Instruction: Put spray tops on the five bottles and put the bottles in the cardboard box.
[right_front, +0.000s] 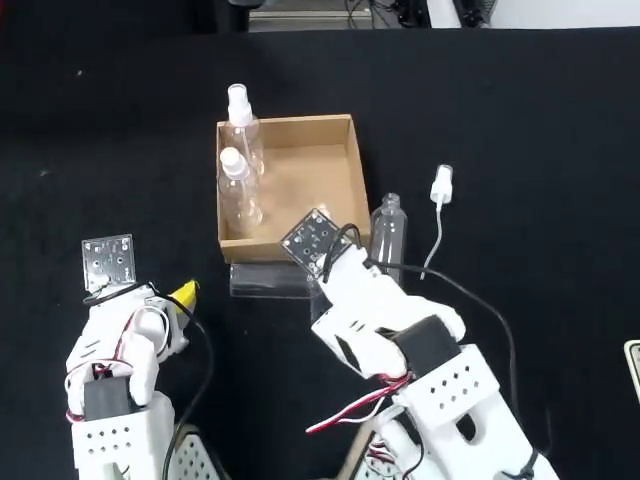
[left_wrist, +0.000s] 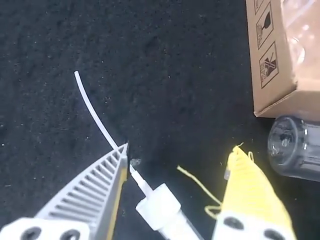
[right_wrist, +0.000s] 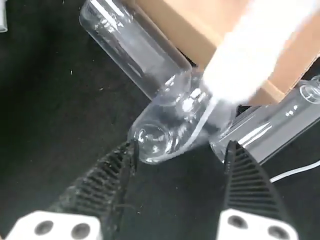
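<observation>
The cardboard box (right_front: 300, 180) holds two clear capped bottles along its left wall, one at the back (right_front: 241, 125) and one nearer (right_front: 238, 192). An uncapped bottle (right_front: 388, 232) lies just right of the box, and a loose spray top (right_front: 441, 186) with its tube lies beyond it. Another clear bottle (right_front: 270, 280) lies along the box front. My right gripper (right_wrist: 180, 145) is open around the base end of another bottle, one with a spray top. My left gripper (left_wrist: 180, 148) is open on the table, with a second spray top (left_wrist: 160, 207) lying between its fingers, tube pointing away.
The box corner (left_wrist: 275, 65) and one end of the lying bottle (left_wrist: 295, 147) are close to my left gripper's yellow finger (left_wrist: 250, 190). A blurred white shape (right_wrist: 250, 50) crosses the right wrist view in front of the box. Black cloth covers the table.
</observation>
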